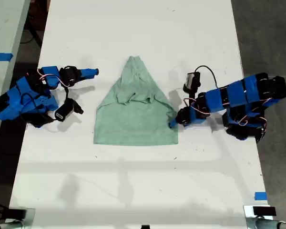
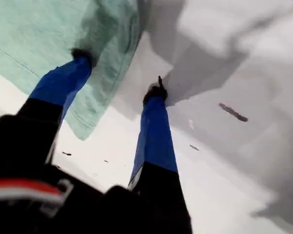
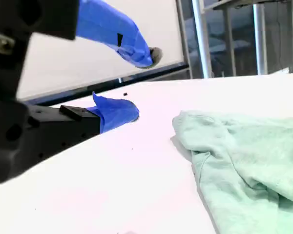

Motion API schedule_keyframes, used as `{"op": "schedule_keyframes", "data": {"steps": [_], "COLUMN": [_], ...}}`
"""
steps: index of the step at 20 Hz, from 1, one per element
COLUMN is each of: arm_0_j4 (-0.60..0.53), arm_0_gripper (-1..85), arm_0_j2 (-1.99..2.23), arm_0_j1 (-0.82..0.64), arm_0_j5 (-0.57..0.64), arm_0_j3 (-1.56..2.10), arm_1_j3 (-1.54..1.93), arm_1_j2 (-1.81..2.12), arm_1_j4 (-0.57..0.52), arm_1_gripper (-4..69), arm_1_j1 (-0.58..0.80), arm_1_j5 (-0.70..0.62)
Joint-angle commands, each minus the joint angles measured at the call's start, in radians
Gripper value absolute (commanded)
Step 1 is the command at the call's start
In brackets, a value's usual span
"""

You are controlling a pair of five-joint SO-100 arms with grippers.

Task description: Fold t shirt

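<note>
The pale mint-green t shirt [image 1: 136,114] lies on the white table [image 1: 133,181] in the middle of the exterior view. Its upper part is gathered to a narrow peak and its hem is spread wide. My first gripper [image 1: 173,122] is open at the shirt's edge on the exterior view's right. In the first wrist view, my first gripper [image 2: 118,73] has one fingertip [image 2: 80,56] on the t shirt [image 2: 39,34] and the other on bare table. My second gripper [image 1: 93,73] is open and holds nothing, standing apart from the shirt at the exterior view's left. The second wrist view shows my second gripper [image 3: 141,83] with the t shirt [image 3: 244,161] off to one side.
A strip of blue tape [image 1: 260,195] marks the table near the exterior view's lower right. Dark floor [image 1: 267,38] runs along the table's long edges. Another light surface with blue tape [image 1: 1,56] stands at the exterior view's far left.
</note>
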Motion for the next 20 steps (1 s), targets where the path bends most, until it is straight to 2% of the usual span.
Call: {"op": "schedule_keyframes", "data": {"steps": [1,3,4,5,6,9,11,15,20], "arm_0_j4": [0.000,0.002,0.002,0.002,0.002,0.002,0.000,0.000,0.000], "arm_0_gripper": [13.7,13.6,13.6,13.6,13.6,13.6,13.6,13.6,13.5], "arm_0_j2": [0.008,0.008,0.008,0.008,0.008,0.008,0.008,0.008,0.008], "arm_0_j1": [0.002,0.002,0.002,0.002,0.002,0.002,0.000,-0.002,-0.002], "arm_0_j5": [-0.015,-0.018,-0.018,-0.017,-0.017,-0.015,-0.015,-0.015,-0.017], "arm_0_j3": [0.041,0.041,0.041,0.041,0.041,0.041,0.041,0.041,0.041], "arm_1_j3": [-0.037,0.008,0.017,0.017,0.015,-0.044,-0.095,-0.348,-0.822], "arm_1_j2": [-0.029,-0.028,-0.020,-0.006,0.014,0.094,0.147,0.095,-0.267], "arm_1_j4": [-0.138,-0.299,-0.319,-0.295,-0.245,0.034,0.129,0.153,0.146], "arm_1_gripper": [19.3,16.7,12.9,2.8,1.5,1.7,1.7,1.6,1.6], "arm_1_j1": [-0.040,-0.037,-0.029,-0.021,-0.012,0.006,0.009,-0.026,-0.123], "arm_1_j5": [0.005,-0.038,-0.043,-0.034,-0.025,0.014,-0.011,-0.158,-0.288]}}
